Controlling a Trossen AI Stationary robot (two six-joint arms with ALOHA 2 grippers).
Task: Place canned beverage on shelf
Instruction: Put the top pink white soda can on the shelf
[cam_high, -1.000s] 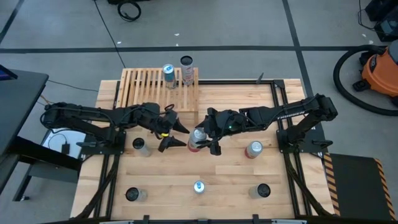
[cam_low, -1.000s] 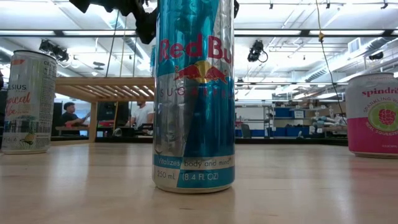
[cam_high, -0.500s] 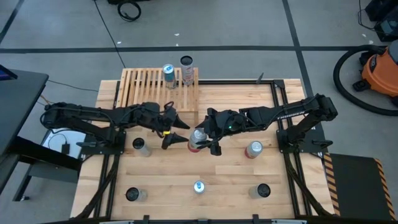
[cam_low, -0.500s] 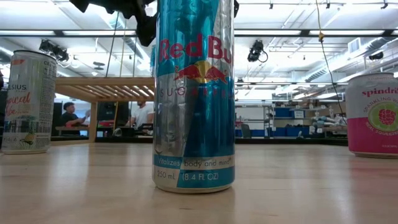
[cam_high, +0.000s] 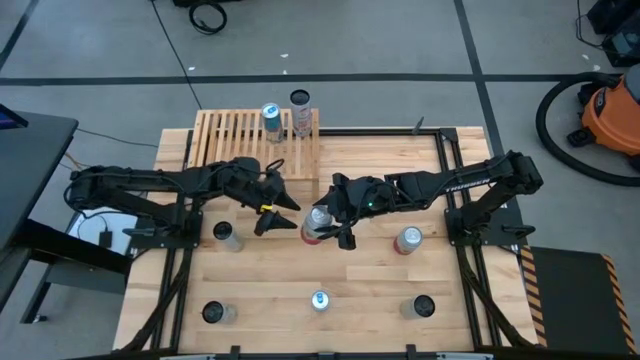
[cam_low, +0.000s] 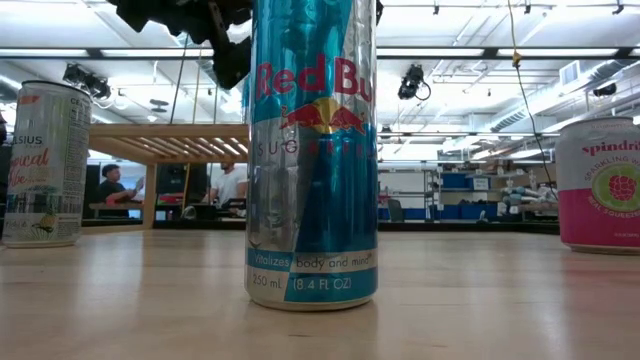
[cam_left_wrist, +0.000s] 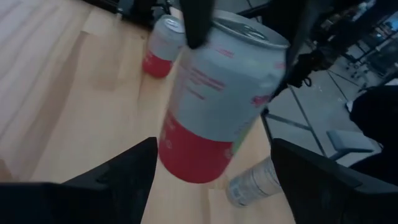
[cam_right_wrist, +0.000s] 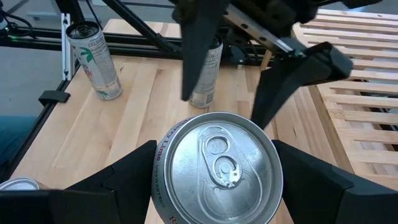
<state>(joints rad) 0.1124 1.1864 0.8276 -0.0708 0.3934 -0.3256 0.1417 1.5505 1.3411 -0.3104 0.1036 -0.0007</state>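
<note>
— While the right gripper (cam_high: 322, 226) held the white-and-red aluminium can with the silver pull-tab lid (cam_high: 316, 222) between its two dark fingers, lifted near the middle of the plank table (cam_high: 380, 290), what worried you?

— The handover. The left gripper (cam_high: 283, 212) stood open just beside that can, its fingers spread but still short of the can's body (the left wrist view showed the can tilted beyond them). If the right one had let go before the left had closed, the can would likely have dropped and rolled.

— And the low rack of pale wood with the thin slatted top (cam_high: 240, 140)?

— It sat at the table's far edge on the left arm's side, apart from the held can, with a slim blue-and-silver can (cam_high: 271, 118) and a clear-looking pale can (cam_high: 300, 112) already standing at its right end. A careless placement could have knocked either over.

— Anything else?

— The two grippers were close together; a misjudged approach could have made them collide. A short pale can (cam_high: 224, 234) stood near the left arm as well, within reach of a swing.
</note>
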